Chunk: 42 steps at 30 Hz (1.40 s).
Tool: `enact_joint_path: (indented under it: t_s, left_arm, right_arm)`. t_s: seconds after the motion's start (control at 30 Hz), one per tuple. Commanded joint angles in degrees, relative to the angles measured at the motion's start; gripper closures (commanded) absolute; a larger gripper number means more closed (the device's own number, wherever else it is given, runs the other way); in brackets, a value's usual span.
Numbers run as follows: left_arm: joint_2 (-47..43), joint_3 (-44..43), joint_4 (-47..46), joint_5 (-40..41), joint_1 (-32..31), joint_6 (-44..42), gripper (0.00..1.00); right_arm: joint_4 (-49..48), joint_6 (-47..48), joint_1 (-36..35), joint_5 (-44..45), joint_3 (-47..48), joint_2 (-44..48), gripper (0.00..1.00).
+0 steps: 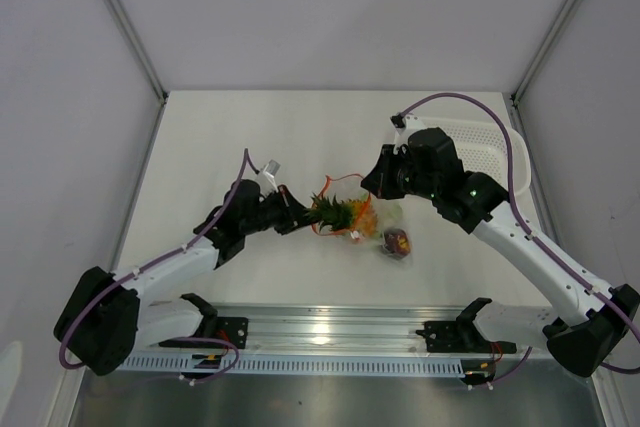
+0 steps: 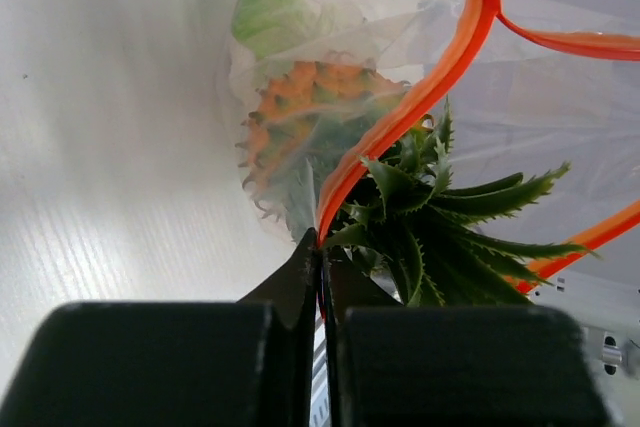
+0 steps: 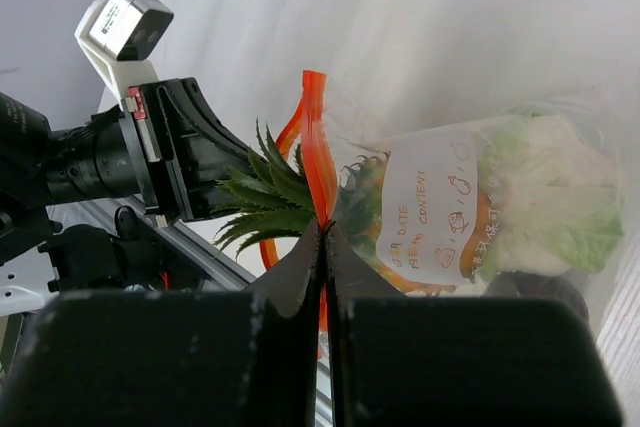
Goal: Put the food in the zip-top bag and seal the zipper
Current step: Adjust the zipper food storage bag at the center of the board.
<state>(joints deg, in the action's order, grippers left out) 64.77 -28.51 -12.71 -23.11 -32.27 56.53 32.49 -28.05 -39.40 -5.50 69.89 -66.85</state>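
Note:
The clear zip-top bag (image 1: 372, 219) hangs between my two grippers above the table. My left gripper (image 2: 322, 247) is shut on one side of the red-orange zipper (image 2: 430, 87). My right gripper (image 3: 324, 232) is shut on the other zipper strip (image 3: 318, 147), so the mouth is held apart. The orange pineapple (image 2: 300, 117) lies in the bag with its green crown (image 2: 440, 217) sticking out of the mouth. The white and pale-green vegetable (image 3: 550, 197) is inside, beyond a white label. The dark red-purple fruit (image 1: 396, 243) sits at the bag's lower end, inside it.
The white perforated basket (image 1: 480, 147) stands at the back right, behind my right arm. A metal rail (image 1: 330, 332) runs along the table's near edge, by the arm bases. Grey walls close in the table on three sides.

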Motion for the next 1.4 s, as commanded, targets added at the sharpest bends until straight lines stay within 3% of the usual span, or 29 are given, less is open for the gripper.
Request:
enact_joint_path:
  t_s: [0.0, 0.13, 0.17, 0.23, 0.27, 0.37, 0.47, 0.6, 0.7, 0.9, 1.37]
  left_arm:
    - [-0.96, -4.61, -1.8, -1.67, -0.42, -3.26, 0.99]
    - [-4.65, -7.08, 2.24, -2.72, -0.51, -6.78, 1.0]
    - [-5.61, -8.21, 2.86, -3.07, -0.42, -7.31, 0.99]
    - [-7.98, -9.19, 4.97, -2.82, -0.42, -8.98, 0.99]
    - [-8.6, -10.5, 5.67, -2.81, -0.42, -9.51, 1.0]
    - [-9.4, -12.09, 7.61, -3.34, -0.51, -10.92, 1.0]
    - [-8.44, -12.09, 7.26, -4.04, -0.51, -10.83, 0.99]
    - [-7.64, -10.87, 5.42, -5.1, -0.6, -9.78, 0.99]
    - [-7.56, -10.69, 5.15, -5.1, -0.51, -9.95, 1.0]
    - [-7.56, -10.33, 5.15, -5.63, -0.51, -10.21, 0.99]
    - [-7.03, -10.16, 3.66, -7.65, -0.51, -9.69, 0.99]
  right_arm:
    - [-1.47, 0.36, 0.11, -0.74, 1.3, 0.58, 1.0]
    - [2.04, 3.26, 0.11, 0.74, 3.32, 0.32, 0.96]
    - [4.14, 4.14, 0.11, 1.1, 4.11, 0.14, 0.84]
    - [6.26, 6.68, 0.2, 1.63, 7.01, -0.47, 0.71]
    - [8.27, 7.48, 0.2, 1.89, 8.06, -1.17, 0.59]
    - [11.62, 10.12, 0.11, 2.59, 13.07, -2.58, 0.45]
    - [13.73, 12.05, 0.02, 0.32, 18.87, -3.63, 0.41]
    - [15.5, 12.24, -0.33, -5.2, 23.27, -5.56, 0.37]
    - [16.64, 10.74, -0.59, -8.56, 21.7, -7.67, 0.37]
    - [12.95, 6.44, -4.37, -6.37, 13.53, -7.59, 0.39]
    - [19.45, 10.56, -10.43, 11.64, 14.58, -14.27, 0.45]
